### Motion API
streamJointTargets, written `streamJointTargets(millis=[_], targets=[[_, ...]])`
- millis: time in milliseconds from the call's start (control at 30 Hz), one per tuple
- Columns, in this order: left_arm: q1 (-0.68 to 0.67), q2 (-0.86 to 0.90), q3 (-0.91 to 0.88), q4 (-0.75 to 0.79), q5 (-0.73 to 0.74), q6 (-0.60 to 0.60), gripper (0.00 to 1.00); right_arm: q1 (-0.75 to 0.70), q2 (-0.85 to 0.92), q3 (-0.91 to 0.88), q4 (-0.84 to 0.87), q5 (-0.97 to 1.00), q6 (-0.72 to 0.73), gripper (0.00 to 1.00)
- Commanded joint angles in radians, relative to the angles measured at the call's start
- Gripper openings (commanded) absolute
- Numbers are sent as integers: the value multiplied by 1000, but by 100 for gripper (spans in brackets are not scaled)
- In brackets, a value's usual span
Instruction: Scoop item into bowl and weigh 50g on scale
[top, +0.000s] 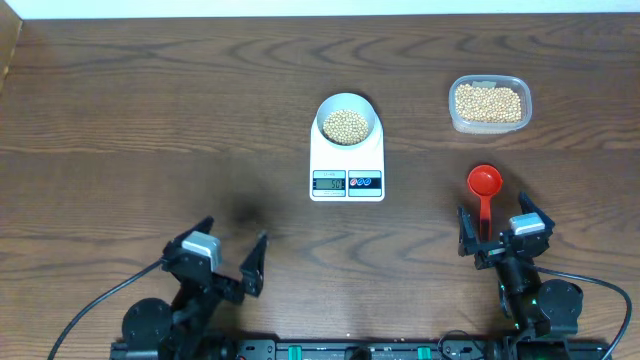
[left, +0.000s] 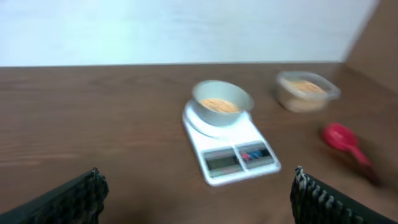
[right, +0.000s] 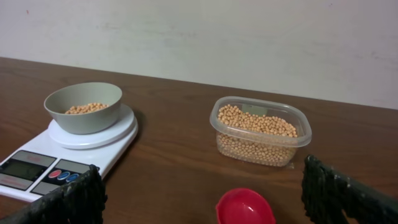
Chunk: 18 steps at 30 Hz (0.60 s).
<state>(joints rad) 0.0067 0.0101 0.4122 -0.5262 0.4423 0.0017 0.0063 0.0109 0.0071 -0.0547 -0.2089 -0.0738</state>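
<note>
The beans (top: 346, 125) are heaped in the bowl (right: 81, 121), which is seated on the scale (top: 330, 160) at its 12 o'clock end, so the display stays uncovered at 6 o'clock. The reading cannot be made out. More beans are held in the clear tub (right: 213, 121) at 2 o'clock. The red scoop (top: 484, 182) is laid at the tub's 6 o'clock, its handle well below the widely spread fingers of the right gripper (top: 494, 212), ungripped. The left gripper (top: 236, 230) is spread wide and empty at 7 o'clock.
</note>
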Motion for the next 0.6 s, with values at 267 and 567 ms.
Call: streamJointTargets(millis=[267,567], targets=[[6,-9,-192,232,-283,-34,96,8,-6,-2,-5,5,-10,99],[5,-9,-354,460,-312,-34,96,8,-6,-2,-5,5,-10,99]])
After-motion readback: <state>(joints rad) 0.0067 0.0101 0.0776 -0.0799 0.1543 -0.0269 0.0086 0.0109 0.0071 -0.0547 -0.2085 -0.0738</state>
